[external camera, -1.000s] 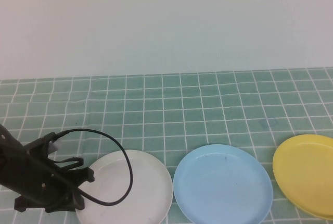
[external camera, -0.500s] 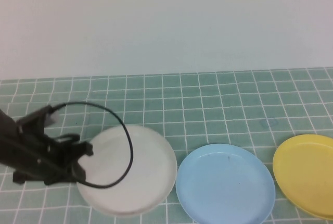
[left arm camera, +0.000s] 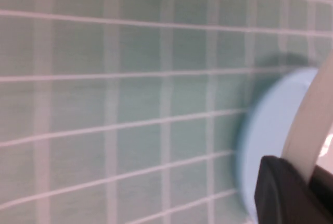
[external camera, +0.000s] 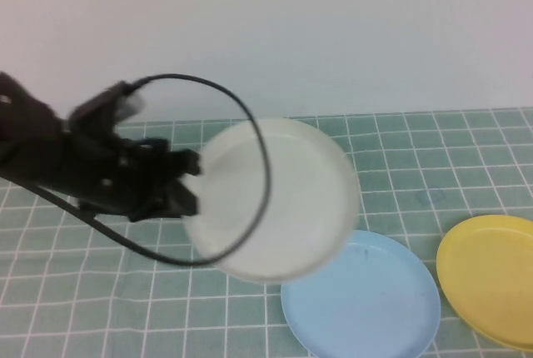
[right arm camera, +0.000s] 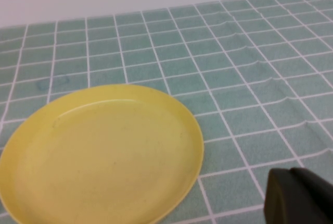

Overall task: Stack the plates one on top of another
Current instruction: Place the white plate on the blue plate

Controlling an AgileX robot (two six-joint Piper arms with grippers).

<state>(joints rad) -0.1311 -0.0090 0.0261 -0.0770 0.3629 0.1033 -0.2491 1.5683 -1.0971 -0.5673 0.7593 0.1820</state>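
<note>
Black fingers (external camera: 187, 183) of our left gripper (external camera: 193, 181) are clamping the near-left rim of the white plate (external camera: 283, 196), and we are holding it lifted off the table (external camera: 400, 158), tilted, with its far edge up against the pale wall in the high view. Motion is smearing the plate's outline there, so we are not able to make out its rim cleanly. In the left wrist view two dark fingertips are showing, with the white plate (left arm camera: 312, 125) cut down to a thin edge-on strip running out of the picture from between them.

A black cable (external camera: 250, 125) is looping from our left arm across the white plate's face, hiding a thin arc of it. The lifted plate is overlapping the far-left edge of the light blue plate (external camera: 366, 304), which is lying flat on the green gridded table just below and to the right; the blue plate (left arm camera: 265, 140) is also showing blurred behind the white strip in the left wrist view.

Well off to the right, the yellow plate (external camera: 487, 279) is lying flat, cut off by the picture's edge. Our right gripper (right arm camera: 299, 198) is hanging near the yellow plate (right arm camera: 99, 153), apart from it; only a dark corner is showing, so we cannot tell how its fingers are standing.

We are seeing no writing or labels anywhere.
</note>
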